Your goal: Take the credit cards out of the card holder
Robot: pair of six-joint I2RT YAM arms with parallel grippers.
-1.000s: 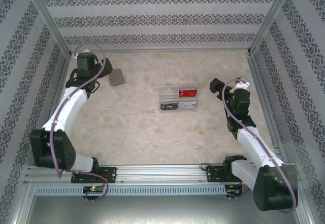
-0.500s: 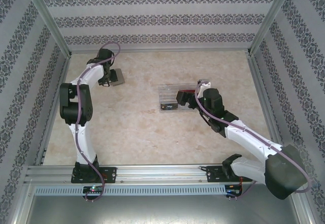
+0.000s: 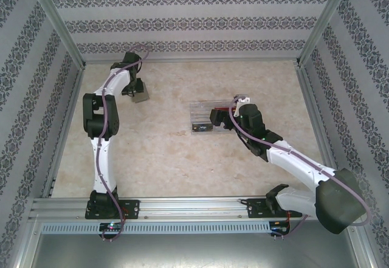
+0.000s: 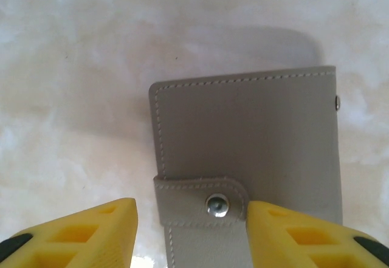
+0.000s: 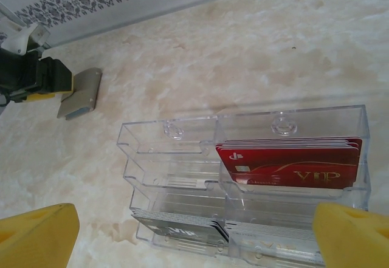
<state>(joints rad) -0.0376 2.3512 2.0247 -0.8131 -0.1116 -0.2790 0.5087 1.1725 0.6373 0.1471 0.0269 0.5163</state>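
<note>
The job is looking barely begun to me. The card holder (image 4: 243, 140) is lying flat on the desk (image 4: 73, 67) over at the far left, folded, with its snap tab (image 4: 200, 189) buttoned down and no card peeping out of it. The left gripper (image 4: 191, 231) is hanging right over its left side, jaws standing partly apart to either side of the tab. One finger is seeming to brush the tab's edge and the other is sitting just off it, and I cannot tell whether they are actually pinching anything.

The credit cards I am seeing are sitting in the clear tray (image 5: 358, 116) mid-desk, well apart from the holder: red cards (image 5: 285, 164) in the far right-hand compartment, dark cards (image 5: 176, 228) and pale cards (image 5: 267, 231) in the near ones. The right gripper (image 5: 194, 237) is hovering above that tray, jaws spread wide and carrying nothing.

As I am judging it, everything is remaining: undoing the snap, opening the holder, drawing the cards out.
</note>
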